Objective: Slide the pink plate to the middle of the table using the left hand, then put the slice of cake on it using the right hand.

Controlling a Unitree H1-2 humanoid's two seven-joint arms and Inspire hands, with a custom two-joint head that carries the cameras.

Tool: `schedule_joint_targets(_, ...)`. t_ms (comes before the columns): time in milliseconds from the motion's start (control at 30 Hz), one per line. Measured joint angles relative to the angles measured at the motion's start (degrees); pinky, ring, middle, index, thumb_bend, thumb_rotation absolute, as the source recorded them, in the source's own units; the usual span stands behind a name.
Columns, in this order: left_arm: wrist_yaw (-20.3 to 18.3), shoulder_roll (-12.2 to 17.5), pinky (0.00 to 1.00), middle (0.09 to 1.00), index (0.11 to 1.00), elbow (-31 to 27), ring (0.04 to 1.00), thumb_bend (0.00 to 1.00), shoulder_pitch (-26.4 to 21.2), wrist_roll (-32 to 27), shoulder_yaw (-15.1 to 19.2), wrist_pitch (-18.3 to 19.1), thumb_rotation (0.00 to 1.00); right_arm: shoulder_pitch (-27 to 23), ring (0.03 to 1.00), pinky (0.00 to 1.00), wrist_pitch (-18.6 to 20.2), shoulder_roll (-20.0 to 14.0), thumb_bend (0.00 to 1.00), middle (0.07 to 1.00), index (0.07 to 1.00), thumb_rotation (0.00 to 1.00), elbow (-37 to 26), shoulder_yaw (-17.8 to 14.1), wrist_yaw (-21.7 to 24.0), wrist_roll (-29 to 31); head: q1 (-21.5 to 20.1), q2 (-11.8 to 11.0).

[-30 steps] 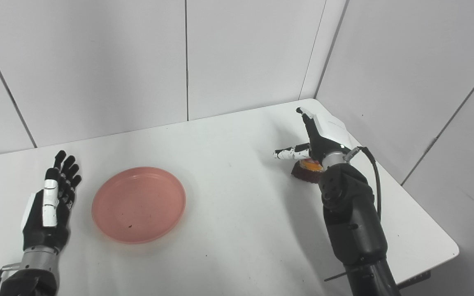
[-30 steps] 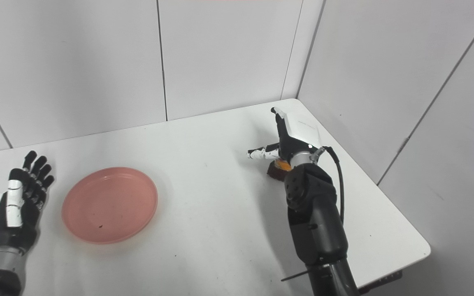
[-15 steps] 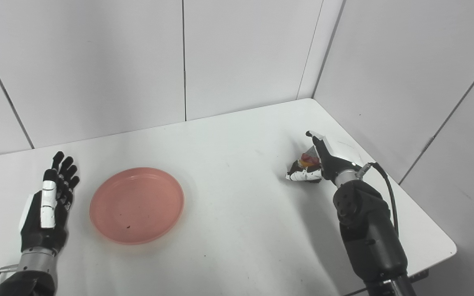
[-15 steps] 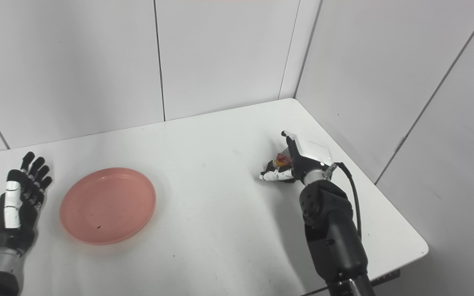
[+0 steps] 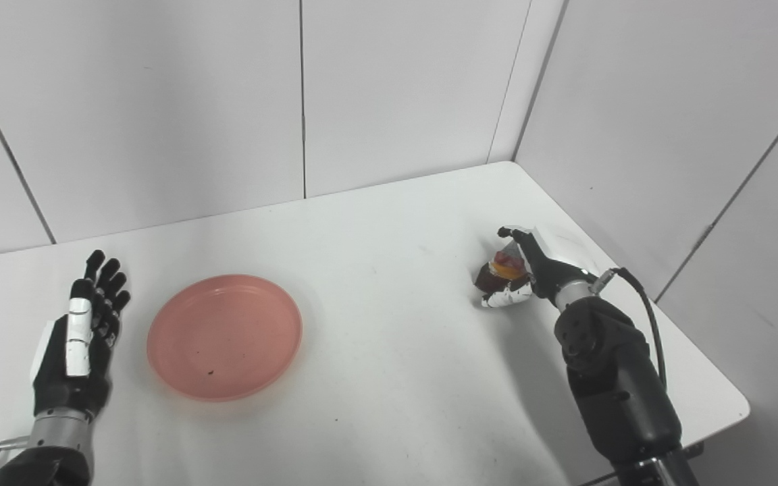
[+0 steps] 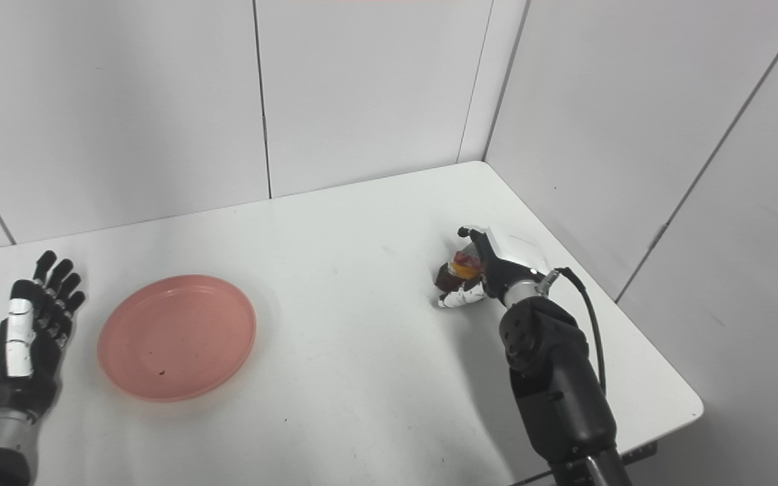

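Pink plate (image 5: 225,335) sits on the white table (image 5: 375,378), left of centre, empty; whether it counts as slid to the middle is unclear. Slice of cake (image 5: 501,271) at the table's right side, the right hand (image 5: 531,270) curled around it, fingers still closing on it, apparently not yet lifted. Left hand (image 5: 78,341) is turned on its side just beside the plate, fingers apart, holding nothing. Cake's underside and contact with the table hidden by fingers. Left to do: carry cake to plate.

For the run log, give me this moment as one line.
left hand: open, idle | pink plate: empty | right hand: closing on cake slice
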Motion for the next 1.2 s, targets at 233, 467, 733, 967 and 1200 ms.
schedule_joint_targets(233,0.0,-0.1,1.0,1.0,1.0,-0.6,1.0,0.76,0.4,0.0,0.0,0.3,1.0,-0.3,0.309,0.2,-1.1,-0.3,0.55,0.48,0.679,0.0,4.4,2.7,-9.6,2.8,0.1,0.2)
schedule_joint_targets(467,0.0,-0.1,1.0,1.0,1.0,-0.8,1.0,0.75,0.5,0.0,0.0,1.2,1.0,-0.7,0.266,0.17,-4.1,-1.0,0.55,0.476,0.609,0.0,8.4,5.3,-17.4,6.2,0.4,0.3)
schedule_joint_targets(733,0.8,-0.3,1.0,1.0,1.0,-1.5,1.0,0.76,0.7,0.6,0.0,1.4,1.0,-2.8,0.408,0.18,-4.5,-1.3,0.53,0.498,0.574,0.0,12.4,6.9,-21.6,9.5,0.7,0.4)
schedule_joint_targets(967,1.2,-0.5,1.0,1.0,1.0,-1.5,1.0,0.77,0.6,1.1,-0.1,1.4,0.99,-2.5,0.375,0.24,-4.9,-1.2,0.51,0.451,0.518,0.0,12.9,8.2,-25.9,10.5,1.3,0.4)
schedule_joint_targets(1200,1.4,-0.8,1.0,1.0,1.0,-1.2,1.0,0.76,0.6,1.1,-0.1,1.2,0.98,-1.1,0.366,0.18,-8.4,0.9,0.51,0.432,0.514,0.0,12.3,8.1,-32.1,13.2,2.1,0.4)
